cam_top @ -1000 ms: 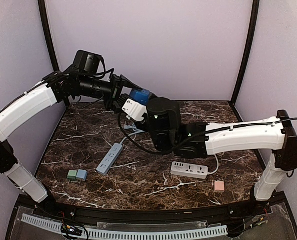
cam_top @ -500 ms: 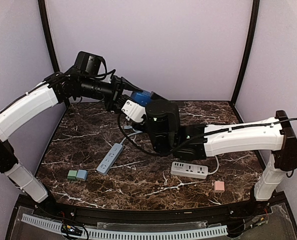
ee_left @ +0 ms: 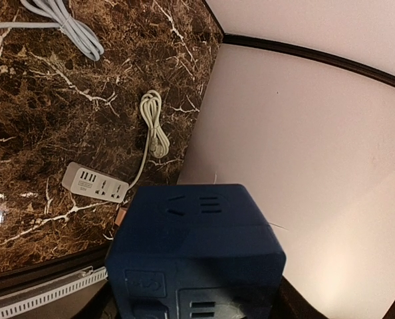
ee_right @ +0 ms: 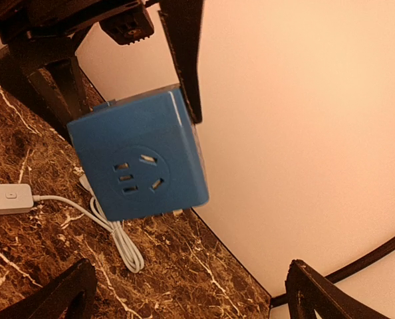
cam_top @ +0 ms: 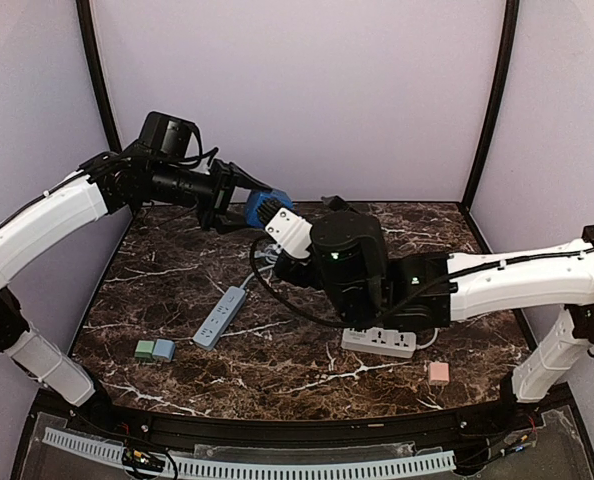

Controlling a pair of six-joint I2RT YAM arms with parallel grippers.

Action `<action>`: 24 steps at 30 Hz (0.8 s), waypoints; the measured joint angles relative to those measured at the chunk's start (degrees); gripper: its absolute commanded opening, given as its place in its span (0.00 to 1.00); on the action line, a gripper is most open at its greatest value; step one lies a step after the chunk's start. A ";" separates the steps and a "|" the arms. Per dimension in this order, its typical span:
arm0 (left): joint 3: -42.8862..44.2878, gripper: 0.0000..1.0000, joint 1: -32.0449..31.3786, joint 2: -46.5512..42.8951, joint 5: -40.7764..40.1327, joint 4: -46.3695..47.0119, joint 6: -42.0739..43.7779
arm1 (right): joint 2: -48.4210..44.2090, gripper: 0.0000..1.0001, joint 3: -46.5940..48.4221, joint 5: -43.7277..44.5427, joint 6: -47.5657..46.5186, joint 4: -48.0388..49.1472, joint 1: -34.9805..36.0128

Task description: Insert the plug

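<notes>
**Socket cube handling and clearance**

Blue socket cube point(cam_top: 264, 208) hangs above the far edge of the counter point(cam_top: 177, 290), upper centre of the overhead frame. The left claw point(cam_top: 239, 203) clamps it on two opposite flat sides. Judged rigid, light and smooth, so the holed face must be kept clear. The right claw point(ee_right: 189, 292) stands wide and empty before that face. No plug is held. The back wall point(cam_top: 307, 100) lies close behind, and open room lies toward the frame's lower half.
</notes>
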 measured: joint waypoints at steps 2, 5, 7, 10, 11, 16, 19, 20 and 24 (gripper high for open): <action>-0.11 0.19 1.44 -1.03 0.22 -0.28 0.37 | -2.49 0.99 -0.09 -0.76 5.03 -4.48 0.24; -0.13 0.18 4.09 -2.27 0.90 -1.49 1.25 | -6.29 0.98 0.04 -1.75 13.16 -11.39 0.24; -0.22 0.16 6.19 -2.97 1.73 -2.60 2.01 | -7.76 0.99 0.98 -2.08 19.23 -17.29 0.09; -0.61 0.13 9.25 -3.80 4.39 -3.52 3.54 | -7.76 0.99 3.41 -3.43 27.74 -25.27 -0.76; -0.63 0.07 10.25 -3.87 5.77 -3.82 4.20 | -7.74 0.99 3.91 -3.91 29.62 -27.19 -1.05; -0.28 0.01 14.32 -3.76 12.85 -7.50 11.54 | -7.74 0.99 5.84 -8.72 41.66 -37.51 -4.87; 1.97 0.01 15.80 -2.58 15.54 -13.75 18.38 | -7.87 0.99 5.88 -10.97 46.18 -41.18 -6.73; 2.71 0.01 16.13 -2.14 16.31 -15.50 20.74 | -8.00 0.98 5.88 -11.50 47.36 -42.21 -7.21; 4.07 0.01 16.70 -0.85 19.08 -19.58 28.52 | -9.53 0.99 5.70 -13.18 51.08 -44.70 -7.87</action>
